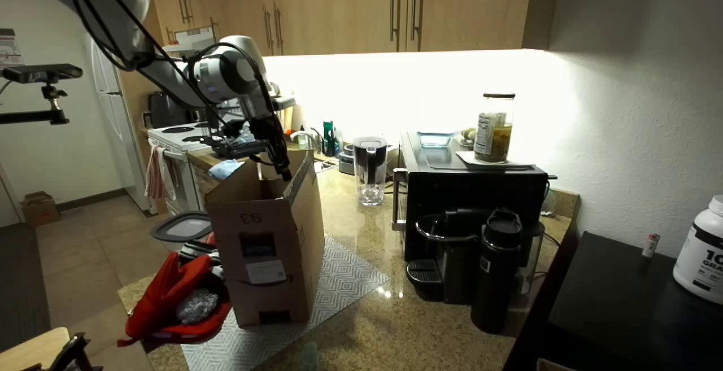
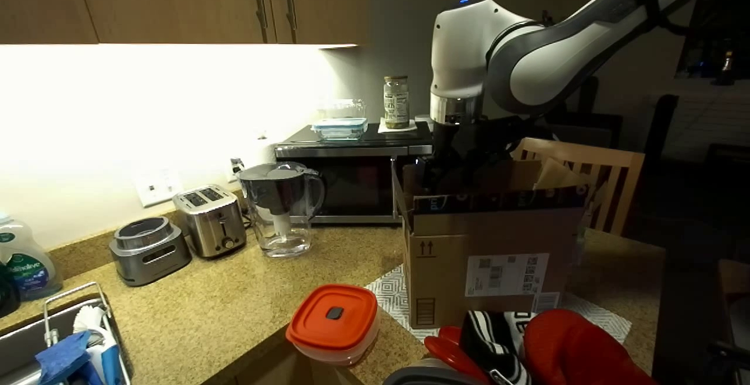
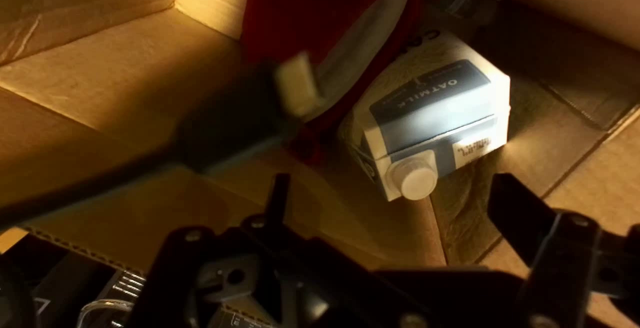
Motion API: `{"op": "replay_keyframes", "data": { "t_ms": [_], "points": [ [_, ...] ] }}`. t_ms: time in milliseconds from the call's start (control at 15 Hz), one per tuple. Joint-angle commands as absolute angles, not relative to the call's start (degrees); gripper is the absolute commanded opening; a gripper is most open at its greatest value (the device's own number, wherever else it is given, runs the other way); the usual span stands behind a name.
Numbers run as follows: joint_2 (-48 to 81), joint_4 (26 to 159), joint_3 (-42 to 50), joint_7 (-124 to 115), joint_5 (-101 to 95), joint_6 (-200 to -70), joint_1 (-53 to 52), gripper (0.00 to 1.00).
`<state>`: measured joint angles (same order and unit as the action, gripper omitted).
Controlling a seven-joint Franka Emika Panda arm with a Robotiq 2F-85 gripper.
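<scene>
My gripper (image 3: 391,179) is open, its two black fingers wide apart with nothing between them. In both exterior views it (image 1: 281,162) reaches down into the top of an open cardboard box (image 1: 262,269), which also shows its label side (image 2: 492,256); a fingertip is still visible there in one view. In the wrist view a white and blue-grey oat milk carton (image 3: 435,106) lies in the box, its white cap (image 3: 419,183) facing the gripper, beyond the fingertips. A red item with a pale strip (image 3: 310,13) lies beside the carton. A dark cable with a plug (image 3: 235,118) crosses close to the camera, blurred.
Red mitts (image 1: 175,292) lie against the box on a patterned mat (image 1: 350,280). A water pitcher (image 1: 370,170), a toaster oven (image 1: 474,190) and a black coffee machine (image 1: 452,263) stand nearby. A red-lidded container (image 2: 334,320) sits at the counter edge. A wooden chair (image 2: 609,180) stands behind.
</scene>
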<state>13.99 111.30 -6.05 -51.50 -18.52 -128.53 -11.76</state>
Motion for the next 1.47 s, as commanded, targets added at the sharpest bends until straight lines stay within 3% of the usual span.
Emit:
{"op": "replay_keyframes", "data": {
  "t_ms": [0, 1400],
  "points": [
    [15.11, 111.89, -4.59, -51.21, -20.81, -131.26, -12.70, 1.00],
    [17.80, 118.74, -0.85, -51.83, -22.63, -143.96, -15.24, 1.00]
  ]
}}
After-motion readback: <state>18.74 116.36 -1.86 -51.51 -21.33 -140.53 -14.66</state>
